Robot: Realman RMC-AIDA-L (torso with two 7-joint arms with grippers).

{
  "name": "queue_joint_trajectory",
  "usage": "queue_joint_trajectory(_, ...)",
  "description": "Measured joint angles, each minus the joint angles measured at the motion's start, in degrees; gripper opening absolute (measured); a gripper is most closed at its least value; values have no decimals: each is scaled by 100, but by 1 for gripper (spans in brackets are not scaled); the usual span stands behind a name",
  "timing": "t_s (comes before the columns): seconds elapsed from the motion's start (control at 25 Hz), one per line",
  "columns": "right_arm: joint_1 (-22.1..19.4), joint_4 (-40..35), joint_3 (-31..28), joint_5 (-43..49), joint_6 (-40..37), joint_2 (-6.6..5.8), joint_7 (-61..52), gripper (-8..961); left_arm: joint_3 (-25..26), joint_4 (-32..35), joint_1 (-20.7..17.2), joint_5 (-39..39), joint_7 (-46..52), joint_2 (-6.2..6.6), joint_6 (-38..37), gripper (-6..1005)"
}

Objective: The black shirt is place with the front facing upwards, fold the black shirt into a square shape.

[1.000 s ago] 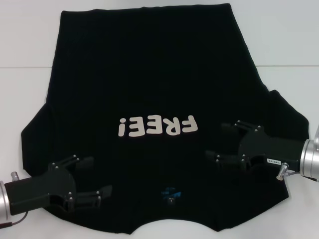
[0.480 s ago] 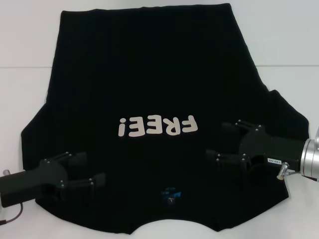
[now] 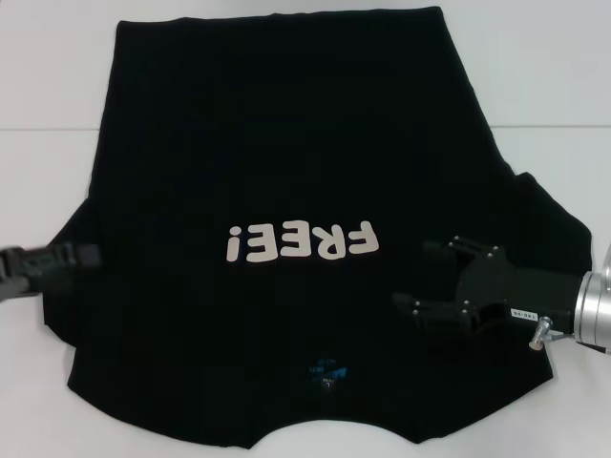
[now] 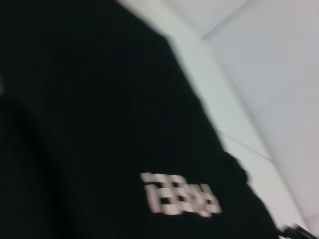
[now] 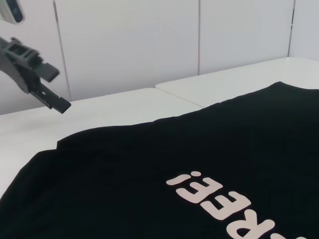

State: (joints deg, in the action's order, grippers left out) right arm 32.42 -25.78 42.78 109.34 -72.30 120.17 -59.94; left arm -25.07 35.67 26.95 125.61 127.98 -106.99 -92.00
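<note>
The black shirt [image 3: 286, 143] lies flat on the white table, front up, with its white "FREE!" lettering [image 3: 301, 241] and blue neck label [image 3: 327, 372] toward me. It also shows in the left wrist view [image 4: 99, 124] and the right wrist view [image 5: 149, 169]. My right gripper [image 3: 412, 274] is open over the shirt's right shoulder area, with nothing between its fingers. At the shirt's left sleeve edge is my left gripper [image 3: 88, 256], blurred. It appears raised above the table in the right wrist view [image 5: 59, 89], fingers apart and empty.
The white table [image 3: 535, 76] shows bare surface on both sides of the shirt and behind it. A seam line crosses the table [image 3: 48, 129]. White wall panels [image 5: 149, 45] stand beyond the table.
My left gripper has swung up and out to the left, off the shirt's near-left part to its sleeve edge. The right gripper has not moved. The shirt has not moved.
</note>
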Motion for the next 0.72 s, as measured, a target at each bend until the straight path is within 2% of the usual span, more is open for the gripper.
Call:
queue_joint_trajectory(0.12, -2, 2, 2, 1, -4, -1, 0, 942, 6, 1, 142, 385, 789, 143, 341, 923)
queue_joint_trajectory(0.16, -1, 3, 2, 2, -5, -2, -1, 942, 1, -8, 165, 483, 874, 151, 479, 922)
queue_joint_trajectory(0.36, 17, 4, 2, 3, -10, -2, -1, 942, -37, -186, 267, 937, 1043, 119, 1215, 916)
queue_joint_trajectory(0.44, 19, 3, 2, 3, -12, -2, -1, 942, -28, -492, 287, 1015, 1024, 110, 1700, 913)
queue_joint_trajectory(0.72, 56, 4, 2, 1, -14, -2, -1, 942, -35, -619, 282, 1014, 1034, 62, 1994, 904)
